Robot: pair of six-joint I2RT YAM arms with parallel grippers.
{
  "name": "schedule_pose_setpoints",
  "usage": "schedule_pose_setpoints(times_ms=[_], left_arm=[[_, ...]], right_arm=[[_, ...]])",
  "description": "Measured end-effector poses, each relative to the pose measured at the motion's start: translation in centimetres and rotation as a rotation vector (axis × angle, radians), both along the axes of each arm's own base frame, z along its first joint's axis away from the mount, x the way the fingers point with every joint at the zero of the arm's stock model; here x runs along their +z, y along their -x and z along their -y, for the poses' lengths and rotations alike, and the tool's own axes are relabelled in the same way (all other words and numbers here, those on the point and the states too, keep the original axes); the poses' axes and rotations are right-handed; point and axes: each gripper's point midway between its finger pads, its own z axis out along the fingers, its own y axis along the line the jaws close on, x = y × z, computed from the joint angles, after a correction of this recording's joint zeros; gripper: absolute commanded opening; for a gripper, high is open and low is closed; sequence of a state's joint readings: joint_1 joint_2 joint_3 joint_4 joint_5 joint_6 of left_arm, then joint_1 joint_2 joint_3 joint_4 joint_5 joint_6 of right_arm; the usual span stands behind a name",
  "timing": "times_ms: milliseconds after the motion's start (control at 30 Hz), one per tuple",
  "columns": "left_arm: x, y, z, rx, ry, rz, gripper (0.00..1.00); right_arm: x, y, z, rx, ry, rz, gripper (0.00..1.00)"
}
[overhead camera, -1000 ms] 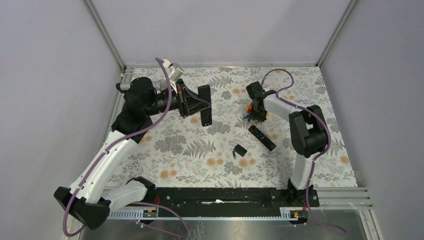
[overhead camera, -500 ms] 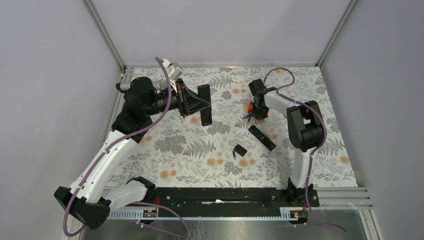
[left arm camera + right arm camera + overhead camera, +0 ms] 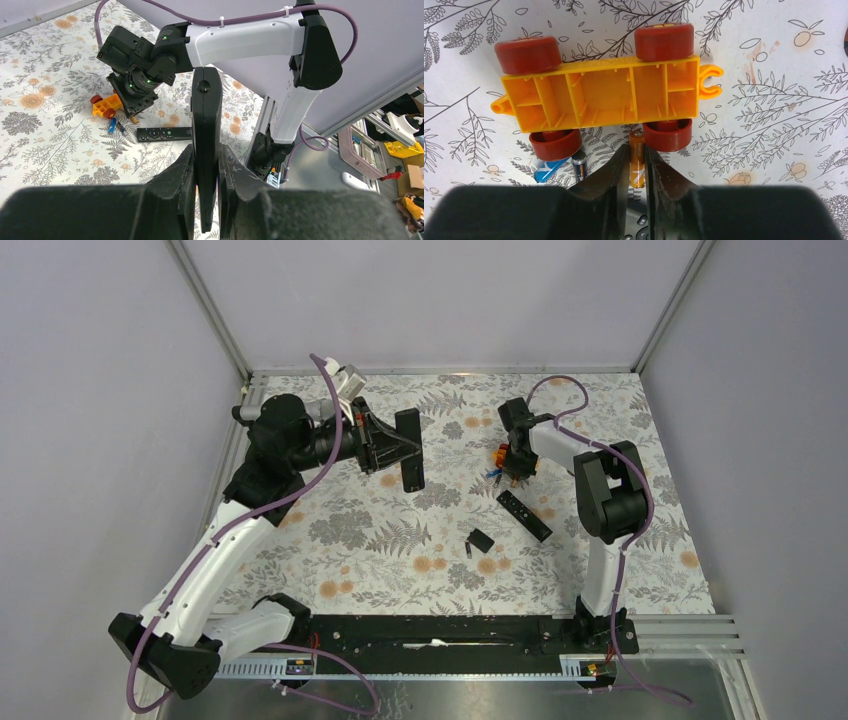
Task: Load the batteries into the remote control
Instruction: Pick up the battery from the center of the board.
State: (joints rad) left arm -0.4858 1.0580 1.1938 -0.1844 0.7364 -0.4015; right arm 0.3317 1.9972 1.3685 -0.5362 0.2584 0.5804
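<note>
My left gripper [image 3: 385, 448] is shut on the plain black remote control [image 3: 408, 445] and holds it on edge above the table at the back left; the left wrist view shows it clamped between the jaws [image 3: 206, 125]. My right gripper [image 3: 512, 468] is low beside the orange toy. In the right wrist view its jaws [image 3: 637, 155] press both sides of an orange battery [image 3: 637, 167] lying against a red wheel. A dark battery [image 3: 579, 167] and a blue one [image 3: 546, 170] lie just left of it. The small black cover [image 3: 481, 539] lies on the table.
An orange toy block with red wheels [image 3: 599, 95] lies upside down touching the batteries. A second black remote showing its buttons [image 3: 524, 514] lies just in front of the right gripper and also shows in the left wrist view [image 3: 165, 133].
The right arm's elbow has swung slightly left and its gripper has settled at the toy. The left arm and its remote have not moved.
</note>
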Motion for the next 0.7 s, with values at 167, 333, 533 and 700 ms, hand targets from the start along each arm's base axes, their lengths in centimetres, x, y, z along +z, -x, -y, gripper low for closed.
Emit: schedule_pose_setpoints(times_ms=[167, 333, 533, 700], left_arm=[[-0.3, 0.0, 0.0, 0.000, 0.002, -0.015, 0.00], [-0.1, 0.0, 0.1, 0.001, 0.010, -0.022, 0.00], [-0.1, -0.5, 0.6, 0.002, 0.036, -0.069, 0.00], [-2.0, -2.5, 1.9, 0.009, 0.043, -0.201, 0.00]], right_arm=[[0.0, 0.1, -0.1, 0.000, -0.009, -0.006, 0.07], [0.1, 0.4, -0.1, -0.001, -0.017, 0.010, 0.07], [2.6, 1.0, 0.0, 0.003, -0.043, 0.059, 0.08], [9.0, 0.3, -0.9, 0.019, -0.131, 0.220, 0.08]])
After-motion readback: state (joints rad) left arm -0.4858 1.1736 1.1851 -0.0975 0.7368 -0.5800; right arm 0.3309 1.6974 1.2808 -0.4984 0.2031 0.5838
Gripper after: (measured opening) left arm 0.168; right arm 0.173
